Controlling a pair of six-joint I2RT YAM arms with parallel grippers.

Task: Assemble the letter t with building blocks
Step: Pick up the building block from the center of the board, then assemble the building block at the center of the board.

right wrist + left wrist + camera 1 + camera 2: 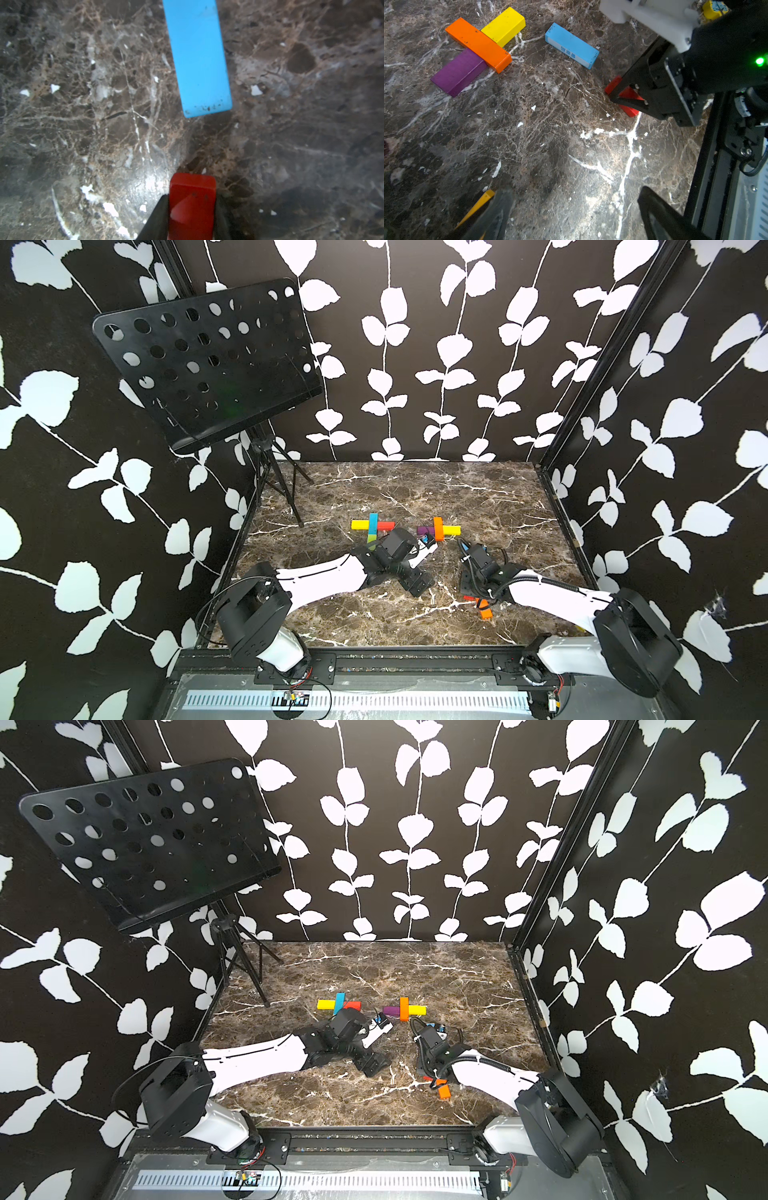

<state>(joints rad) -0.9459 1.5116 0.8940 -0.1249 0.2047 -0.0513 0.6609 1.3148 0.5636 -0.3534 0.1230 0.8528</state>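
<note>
In both top views two flat figures lie mid-table. One is made of yellow, blue, red and green building blocks (373, 527); the other is a cross of purple, orange and yellow blocks (438, 529). The left wrist view shows that cross (478, 44) with a loose blue block (572, 45) lying beside it, apart from it. My right gripper (192, 209) is shut on a red block (192, 193), low over the marble and end-on to the blue block (199, 58). My left gripper (577, 216) stands wide open over bare marble, holding nothing.
A black perforated music stand (208, 360) on a tripod occupies the back left corner. An orange block (484, 611) lies under the right arm near the front. A black rail (415, 659) borders the marble table (374, 614). A yellow-orange edge (481, 202) peeks beside one left finger.
</note>
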